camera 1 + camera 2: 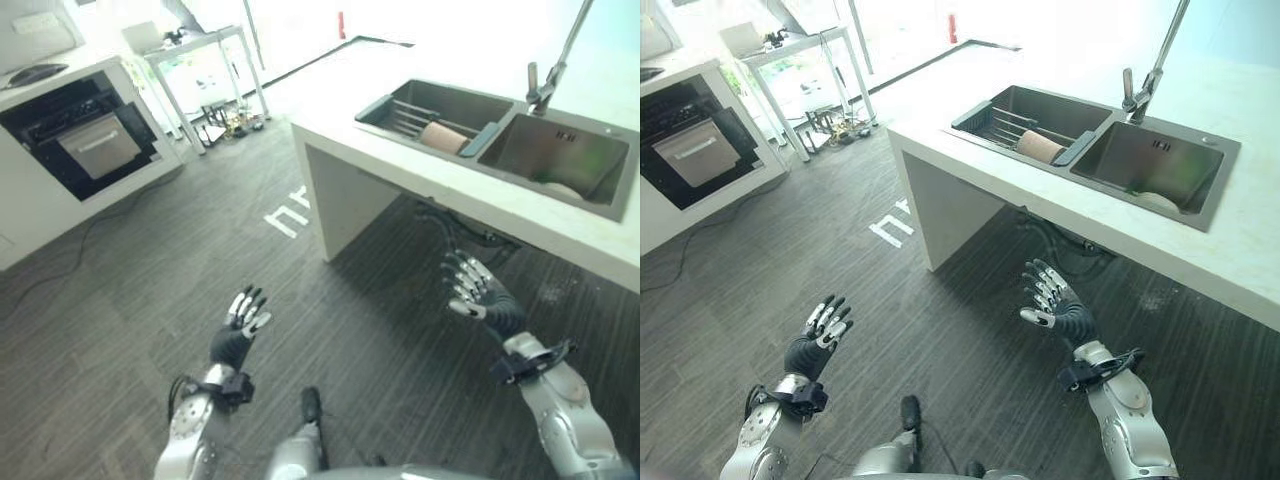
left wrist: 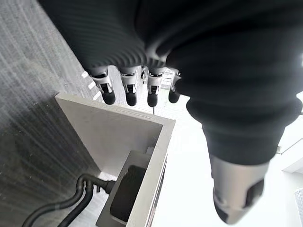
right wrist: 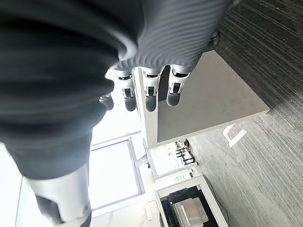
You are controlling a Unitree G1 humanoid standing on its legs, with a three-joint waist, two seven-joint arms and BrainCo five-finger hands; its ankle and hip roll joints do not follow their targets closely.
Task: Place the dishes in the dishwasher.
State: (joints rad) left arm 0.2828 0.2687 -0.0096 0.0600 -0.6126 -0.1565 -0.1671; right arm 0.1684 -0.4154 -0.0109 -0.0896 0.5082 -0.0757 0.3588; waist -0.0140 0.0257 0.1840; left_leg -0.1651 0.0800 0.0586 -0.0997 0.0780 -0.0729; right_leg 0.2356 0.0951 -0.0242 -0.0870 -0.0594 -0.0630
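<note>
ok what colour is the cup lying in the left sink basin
Light tan or pinkish beige cup, best seen in the right eye view.

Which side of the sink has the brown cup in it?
The left basin, the one with the wire rack. The tan cup lies on its side there; the right basin by the faucet holds a pale dish.

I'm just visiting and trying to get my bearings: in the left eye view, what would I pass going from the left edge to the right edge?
Dishwasher → small white table → left hand → sink rack basin → right hand → tap → second sink basin.
</note>
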